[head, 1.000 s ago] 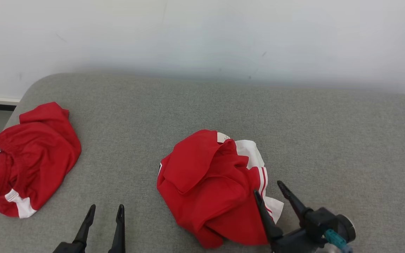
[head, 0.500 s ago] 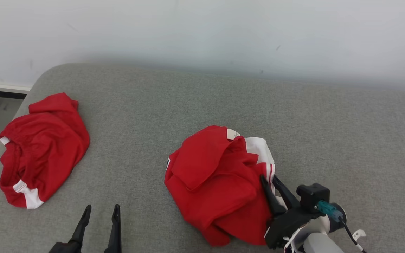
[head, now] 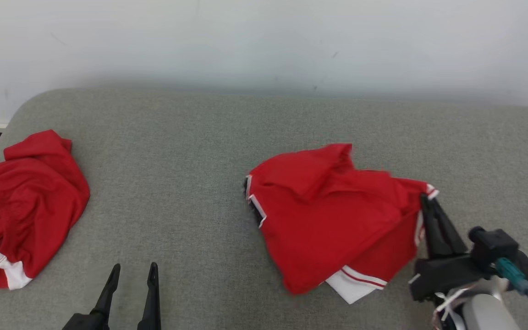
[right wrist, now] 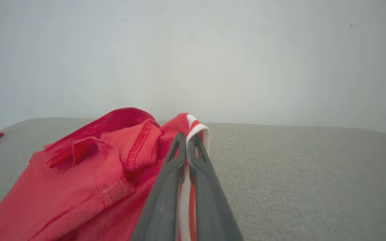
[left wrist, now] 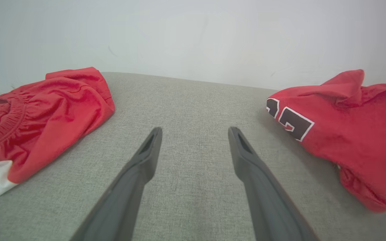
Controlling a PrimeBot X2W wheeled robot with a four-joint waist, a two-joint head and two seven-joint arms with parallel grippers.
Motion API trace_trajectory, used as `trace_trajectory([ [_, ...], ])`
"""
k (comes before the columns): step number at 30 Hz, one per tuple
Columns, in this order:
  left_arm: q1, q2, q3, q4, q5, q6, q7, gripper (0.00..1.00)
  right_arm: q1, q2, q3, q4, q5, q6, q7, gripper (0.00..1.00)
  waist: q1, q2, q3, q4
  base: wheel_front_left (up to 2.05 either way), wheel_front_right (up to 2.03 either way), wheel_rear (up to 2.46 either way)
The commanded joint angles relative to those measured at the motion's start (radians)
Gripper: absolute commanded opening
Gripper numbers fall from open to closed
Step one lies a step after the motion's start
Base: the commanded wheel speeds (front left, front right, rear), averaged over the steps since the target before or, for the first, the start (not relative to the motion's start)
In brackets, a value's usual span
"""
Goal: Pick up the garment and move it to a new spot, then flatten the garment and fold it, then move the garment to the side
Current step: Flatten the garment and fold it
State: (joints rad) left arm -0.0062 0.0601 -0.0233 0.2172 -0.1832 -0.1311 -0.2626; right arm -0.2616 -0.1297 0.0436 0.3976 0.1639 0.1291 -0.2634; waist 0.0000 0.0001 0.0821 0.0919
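Garment (head: 332,215): red jersey, judged light, limp, prone to droop; lies right of cushion (head: 200,151) centre. Right jaws clamped on white-trimmed edge, a sound hold; left jaws wide, empty.

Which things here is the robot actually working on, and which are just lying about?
In the job: red numbered jersey, its edge pinched in the shut right tool.
Lying about: second red garment at the left; open left tool, holding nothing.
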Motion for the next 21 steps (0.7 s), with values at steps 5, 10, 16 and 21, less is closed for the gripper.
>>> trace_trajectory([
  [5, -0.015, -0.007, -0.007, 0.002, 0.002, 0.001, -0.004, 1.00, 0.041, 0.001, -0.079, 0.011, -0.044, 0.003, -0.001, 0.00, 0.0000, -0.0001, 0.006, -0.006, 0.00, 0.00, 0.00],
  [10, -0.002, -0.008, -0.011, 0.008, 0.001, 0.001, -0.004, 1.00, 0.018, 0.015, -0.095, 0.070, -0.039, 0.003, -0.001, 0.68, 0.0000, -0.0001, -0.001, -0.007, 0.00, 0.00, 0.00],
  [16, 0.014, -0.009, -0.009, 0.011, 0.002, 0.001, -0.004, 1.00, 0.044, 0.035, -0.139, 0.079, -0.059, 0.003, -0.001, 1.00, 0.0000, -0.0001, -0.021, -0.007, 0.00, 0.00, 0.00],
  [21, 0.028, -0.010, -0.011, 0.004, 0.002, 0.001, -0.004, 1.00, 0.147, 0.070, -0.233, -0.062, -0.046, 0.003, -0.001, 1.00, 0.0000, -0.0001, -0.037, -0.012, 0.00, 0.00, 0.00],
])
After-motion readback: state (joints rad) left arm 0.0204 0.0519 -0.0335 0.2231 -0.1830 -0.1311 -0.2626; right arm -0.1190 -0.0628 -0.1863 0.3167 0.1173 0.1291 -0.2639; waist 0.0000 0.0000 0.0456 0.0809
